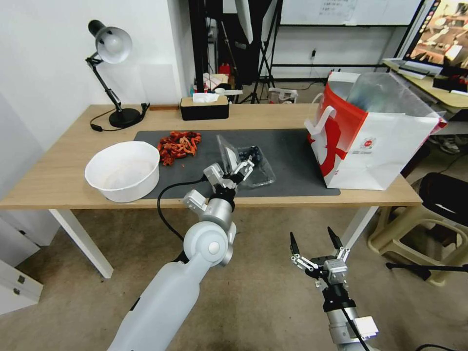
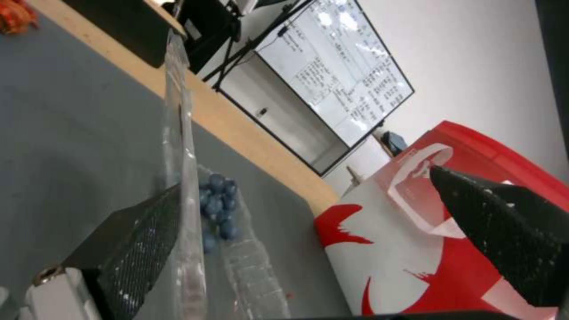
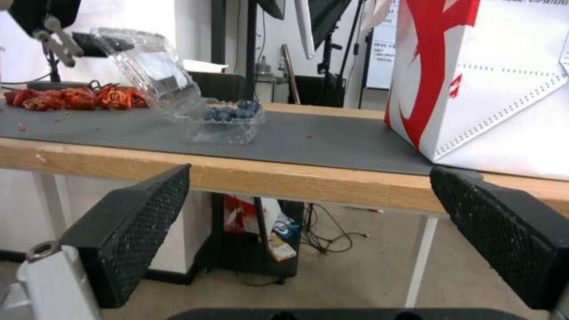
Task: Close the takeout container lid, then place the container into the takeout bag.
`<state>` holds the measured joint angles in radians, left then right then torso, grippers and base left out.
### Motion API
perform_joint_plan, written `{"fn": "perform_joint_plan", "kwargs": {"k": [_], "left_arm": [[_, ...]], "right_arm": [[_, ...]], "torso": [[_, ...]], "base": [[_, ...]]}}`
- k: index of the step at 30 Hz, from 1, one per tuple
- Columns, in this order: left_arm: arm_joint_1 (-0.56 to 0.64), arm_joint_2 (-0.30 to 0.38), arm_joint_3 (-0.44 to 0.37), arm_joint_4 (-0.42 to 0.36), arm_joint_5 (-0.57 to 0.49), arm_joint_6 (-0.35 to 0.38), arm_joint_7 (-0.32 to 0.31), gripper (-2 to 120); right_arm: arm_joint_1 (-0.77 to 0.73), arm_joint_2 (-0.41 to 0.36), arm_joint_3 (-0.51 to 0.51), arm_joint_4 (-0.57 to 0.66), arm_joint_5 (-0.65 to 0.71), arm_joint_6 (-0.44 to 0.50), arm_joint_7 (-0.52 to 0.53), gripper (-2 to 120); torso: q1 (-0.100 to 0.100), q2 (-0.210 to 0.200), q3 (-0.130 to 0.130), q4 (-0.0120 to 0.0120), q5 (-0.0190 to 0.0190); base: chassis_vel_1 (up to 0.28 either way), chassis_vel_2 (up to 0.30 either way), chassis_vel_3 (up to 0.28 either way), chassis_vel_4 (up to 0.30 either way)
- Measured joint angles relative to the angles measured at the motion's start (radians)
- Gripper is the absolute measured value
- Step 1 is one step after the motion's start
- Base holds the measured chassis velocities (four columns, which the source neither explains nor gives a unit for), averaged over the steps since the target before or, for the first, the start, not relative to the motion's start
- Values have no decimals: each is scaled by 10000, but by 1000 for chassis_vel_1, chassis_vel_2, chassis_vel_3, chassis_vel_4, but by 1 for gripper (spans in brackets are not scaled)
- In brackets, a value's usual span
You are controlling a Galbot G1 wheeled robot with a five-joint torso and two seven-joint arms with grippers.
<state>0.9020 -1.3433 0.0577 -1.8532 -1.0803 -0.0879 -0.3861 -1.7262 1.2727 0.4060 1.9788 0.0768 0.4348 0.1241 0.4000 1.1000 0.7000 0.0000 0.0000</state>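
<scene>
Left claw [image 1: 237, 171] spread wide, one finger behind the half-raised lid [image 1: 228, 155], nothing gripped. Box [image 1: 254, 165] sits on the bench [image 1: 58, 175] mat, well apart from the bag [image 1: 375, 141] (open-topped, upright). Right claw [image 1: 314, 243] open, parked below bench edge. Neither closing nor bagging done. Finger-lid contact hard to confirm.

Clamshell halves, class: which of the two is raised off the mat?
The lid, the empty half bearing the white sticker, stands tilted up by the left gripper. The takeout container's berry half lies flat on the mat.
</scene>
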Motion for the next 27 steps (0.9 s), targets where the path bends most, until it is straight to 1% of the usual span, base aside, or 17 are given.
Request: {"fn": "perform_joint_plan", "kwargs": {"k": [7, 15, 23, 27], "left_arm": [[-220, 92, 215, 56, -129, 73, 45, 100], [-718, 187, 632, 380, -228, 153, 171, 100], [-1429, -10, 1071, 823, -483, 198, 172, 100], [-1714, -223, 1239, 1128, -881, 260, 173, 100]], "right_arm": [[-6, 2, 31, -6, -12, 0, 47, 100], [1, -29, 80, 6, -11, 0, 93, 100], [3, 13, 92, 6, -27, 0, 122, 100], [47, 36, 98, 6, -86, 0, 232, 100]], "torso": [[0, 0, 0, 0, 1], [0, 0, 0, 0, 1], [0, 0, 0, 0, 1], [0, 0, 0, 0, 2]], "base": [[0, 0, 0, 0], [0, 0, 0, 0], [0, 0, 0, 0], [0, 0, 0, 0]]}}
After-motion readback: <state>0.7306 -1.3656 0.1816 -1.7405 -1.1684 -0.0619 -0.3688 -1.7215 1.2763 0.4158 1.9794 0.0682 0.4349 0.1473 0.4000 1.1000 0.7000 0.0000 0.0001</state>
